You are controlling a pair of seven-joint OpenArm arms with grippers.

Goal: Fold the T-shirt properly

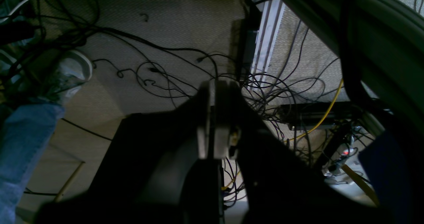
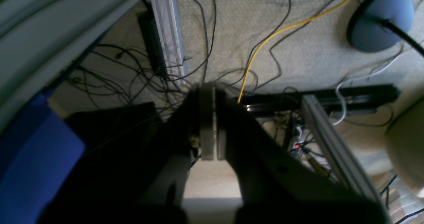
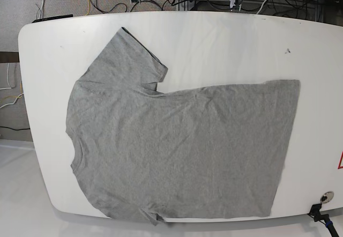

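Viewing the surface from above, we see 1 grey T-shirt lying spread across it, neckline at the view's left, hem at its right. The 2 tools, left and right, hang beyond the top edge; both appear narrow, their fingers together, gripping no cloth.

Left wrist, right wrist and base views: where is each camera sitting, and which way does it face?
Left wrist: on the left arm, facing past the blurred left tool to the cable-strewn floor.
Right wrist: on the right arm, facing past the blurred right tool to floor too.
Base: above the table, facing down at the T-shirt; parts of both arms show at its top edge.
Shared: both wrist views show a silver rail and yellow cable.
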